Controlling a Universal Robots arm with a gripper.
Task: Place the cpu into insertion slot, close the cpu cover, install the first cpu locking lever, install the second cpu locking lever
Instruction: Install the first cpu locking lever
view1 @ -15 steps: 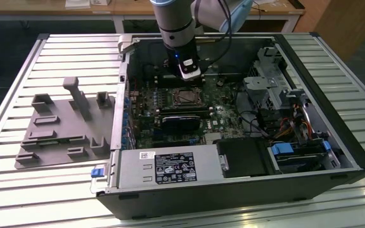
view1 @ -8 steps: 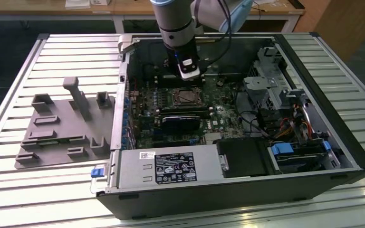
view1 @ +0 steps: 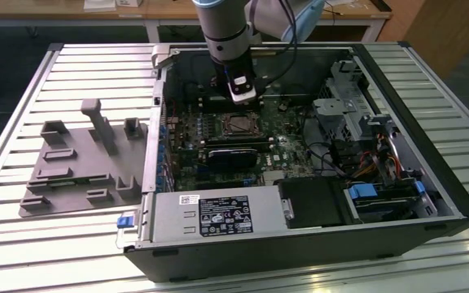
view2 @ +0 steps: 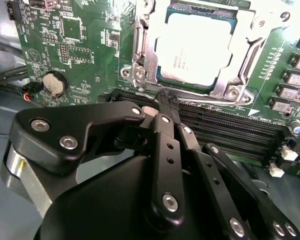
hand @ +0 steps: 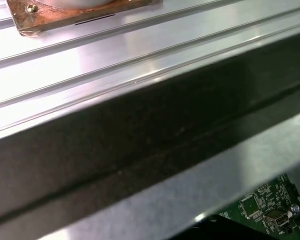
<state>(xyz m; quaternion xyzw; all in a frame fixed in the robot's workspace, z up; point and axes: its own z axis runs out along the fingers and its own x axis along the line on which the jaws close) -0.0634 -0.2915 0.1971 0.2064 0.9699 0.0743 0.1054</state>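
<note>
The cpu [view2: 192,47], a pale silver square, lies in the insertion slot [view1: 239,124] on the green board. The cpu cover [view2: 242,60], a silvery frame with a window, lies flat around the chip. My gripper [view2: 165,100] is shut, its black fingers [view2: 165,150] pressed together. Their tips rest at the socket's edge beside the memory slots, where a thin metal lever [view2: 140,93] runs. I cannot tell whether the tips pinch that lever. In the exterior view the gripper [view1: 243,97] hangs just behind the socket, inside the open computer case.
Long black memory slots [view2: 230,130] lie between gripper and socket, and a coin battery [view2: 54,84] sits to one side. A black card [view1: 232,154], the power supply [view1: 214,217] and a drive cage [view1: 349,116] crowd the case. A grey fixture tray [view1: 80,165] lies at the exterior view's left.
</note>
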